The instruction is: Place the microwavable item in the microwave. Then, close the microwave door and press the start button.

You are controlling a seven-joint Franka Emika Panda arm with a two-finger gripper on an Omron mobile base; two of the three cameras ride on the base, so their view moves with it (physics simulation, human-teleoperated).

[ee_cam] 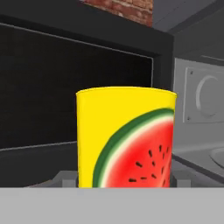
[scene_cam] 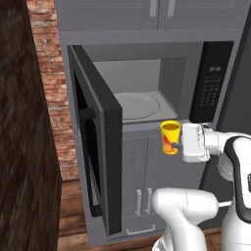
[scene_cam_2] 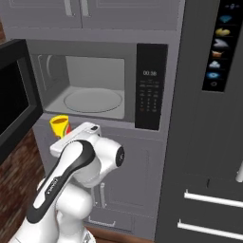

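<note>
Gripper (scene_cam: 180,142) holding upright yellow cup (scene_cam: 170,137), watermelon-slice print

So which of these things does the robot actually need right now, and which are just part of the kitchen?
Needed:
cup, held in the gripper
microwave, turntable bare
door, swung open
keypad

Just there:
upper cabinets
lower cabinets
fridge
brick wall
</note>
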